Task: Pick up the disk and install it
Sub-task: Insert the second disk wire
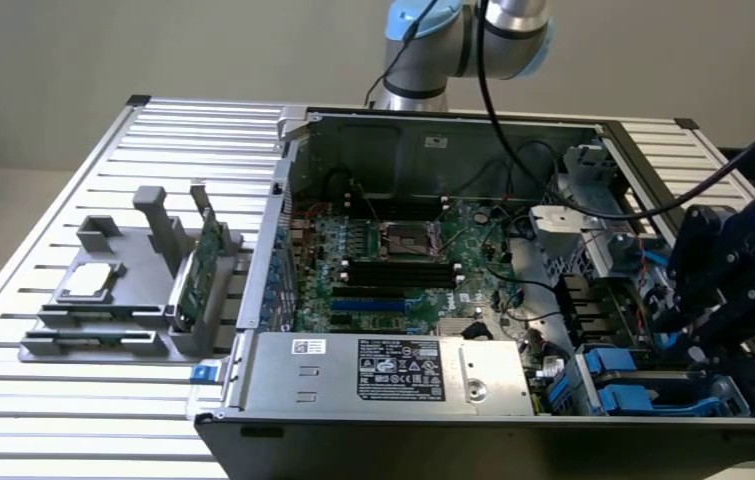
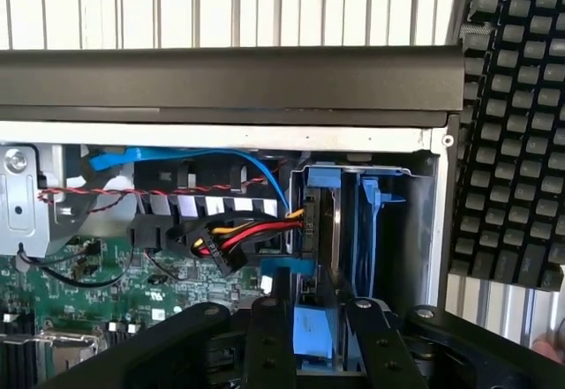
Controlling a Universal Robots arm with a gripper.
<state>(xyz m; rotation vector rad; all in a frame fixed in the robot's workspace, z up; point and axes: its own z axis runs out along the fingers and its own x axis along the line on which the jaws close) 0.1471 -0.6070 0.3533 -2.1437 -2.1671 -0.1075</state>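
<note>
Inside an open computer case (image 1: 391, 130) lying on a slatted metal table (image 1: 70, 420), the work sits at the corner on the exterior view's right. From the room, the black gripper (image 1: 711, 345) hangs over that corner, above the drive bay (image 1: 644, 385), where blue plastic pieces stand among dark metal. From this side I cannot see how the jaws stand.

The wrist camera looks down into the same bay. Here the disk (image 2: 334, 230) stands on edge in its slot, a thin grey slab with bright blue rails either side and a blue rim across its far end. The gripper's two black fingers (image 2: 269, 345) reach toward the near end of the disk, spread a little wider than it, one on each side. They appear parted rather than clamped, and I cannot tell whether either pad touches the rails. Beside the slot, a bundle of red, yellow and black wires (image 2: 238, 235) ends in a plug against the disk's side, and a blue cable (image 2: 177, 155) arcs above.

Also in the case are a green motherboard (image 1: 404, 250) and a silver power supply (image 1: 391, 370) with a label. Left of the case, a grey holder (image 1: 124, 300) carries a small silver square piece (image 1: 90, 282) and an upright green card (image 1: 206, 265).
</note>
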